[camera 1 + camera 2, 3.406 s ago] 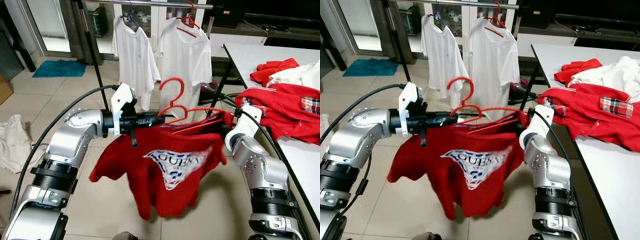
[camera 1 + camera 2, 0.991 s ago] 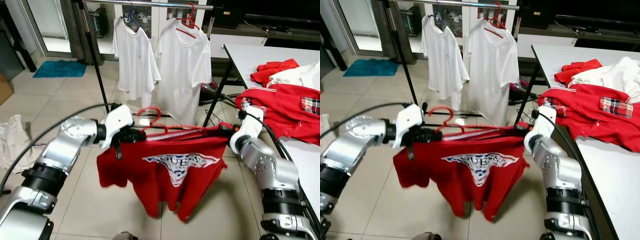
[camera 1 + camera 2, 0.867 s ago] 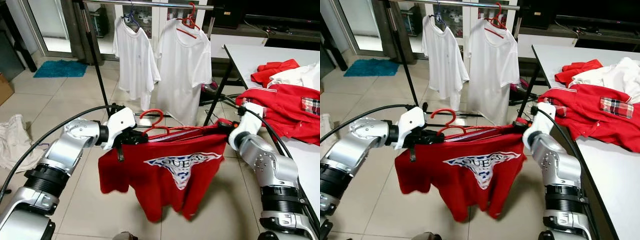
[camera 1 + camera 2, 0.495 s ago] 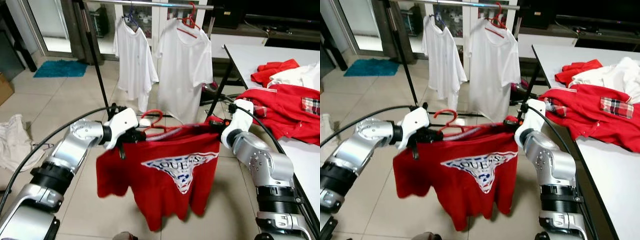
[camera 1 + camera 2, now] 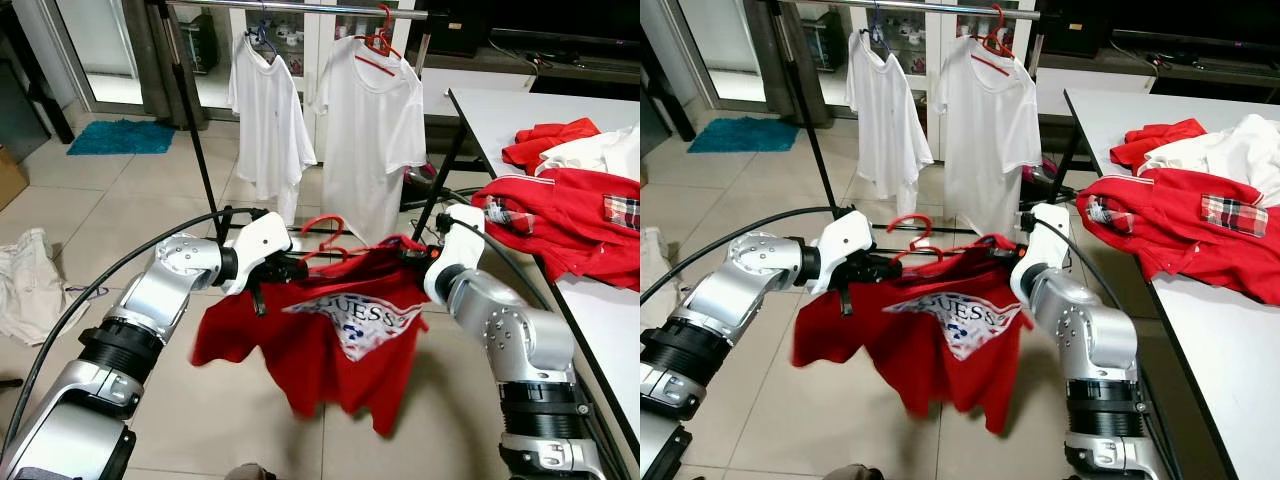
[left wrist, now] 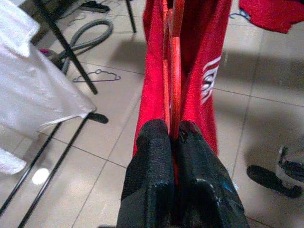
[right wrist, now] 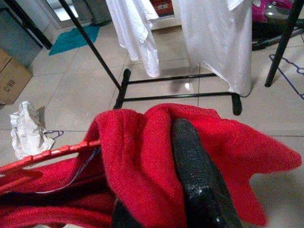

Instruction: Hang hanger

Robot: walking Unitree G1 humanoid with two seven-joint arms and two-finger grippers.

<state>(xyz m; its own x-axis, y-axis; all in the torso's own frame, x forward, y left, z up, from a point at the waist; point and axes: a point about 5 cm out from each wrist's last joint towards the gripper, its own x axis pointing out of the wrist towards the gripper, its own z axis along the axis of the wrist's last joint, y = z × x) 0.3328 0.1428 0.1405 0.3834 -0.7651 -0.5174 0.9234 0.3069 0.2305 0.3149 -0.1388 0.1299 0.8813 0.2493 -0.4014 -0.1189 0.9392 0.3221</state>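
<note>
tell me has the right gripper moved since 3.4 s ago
Yes. The right gripper, holding the red t-shirt, has swung toward the robot's left, away from the white table edge.

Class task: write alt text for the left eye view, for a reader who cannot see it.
Two silver robot arms hold a red T-shirt on a red hanger between them, left gripper at one end, right gripper at the other. Behind, two white T-shirts hang on a clothes rail.

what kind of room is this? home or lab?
Looks like a home, probably a living or laundry area. Tiled floor, a clothes rack with two white T-shirts on hangers, and a white table piled with red and white clothes.
</note>
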